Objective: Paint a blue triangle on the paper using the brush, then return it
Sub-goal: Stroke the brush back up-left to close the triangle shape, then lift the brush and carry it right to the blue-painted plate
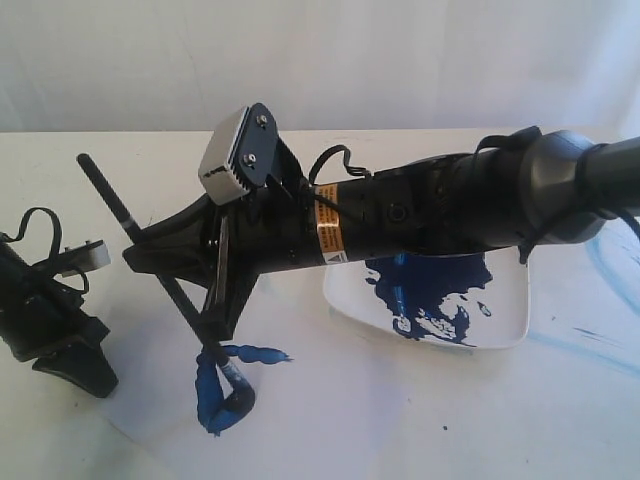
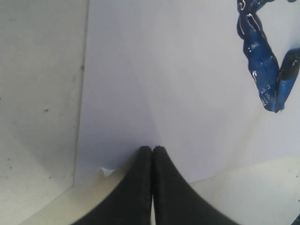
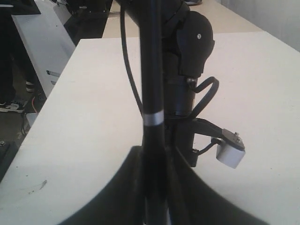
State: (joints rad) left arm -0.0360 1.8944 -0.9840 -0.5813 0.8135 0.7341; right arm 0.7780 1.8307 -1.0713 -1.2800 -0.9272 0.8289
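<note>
My right gripper (image 1: 200, 300) reaches across the middle and is shut on the black-handled brush (image 1: 110, 195). The brush slants down to the paper (image 1: 350, 410), where its tip touches thick dark-blue strokes of the blue triangle (image 1: 208, 395). In the right wrist view the brush (image 3: 153, 93) stands between the fingers of the right gripper (image 3: 154, 157). My left gripper (image 1: 80, 372) is shut and holds nothing, left of the strokes. In the left wrist view the left gripper (image 2: 152, 149) rests at the edge of the paper (image 2: 140, 70), with the blue triangle (image 2: 260, 70) and the tip of the brush (image 2: 290, 65) beyond.
A white square plate (image 1: 500, 320) with a large dark-blue paint blotch (image 1: 430, 295) lies right of the strokes, partly under my right arm. Faint pale-blue smears (image 1: 585, 340) mark the table at the right. The left arm's grey wrist camera (image 3: 229, 153) shows in the right wrist view.
</note>
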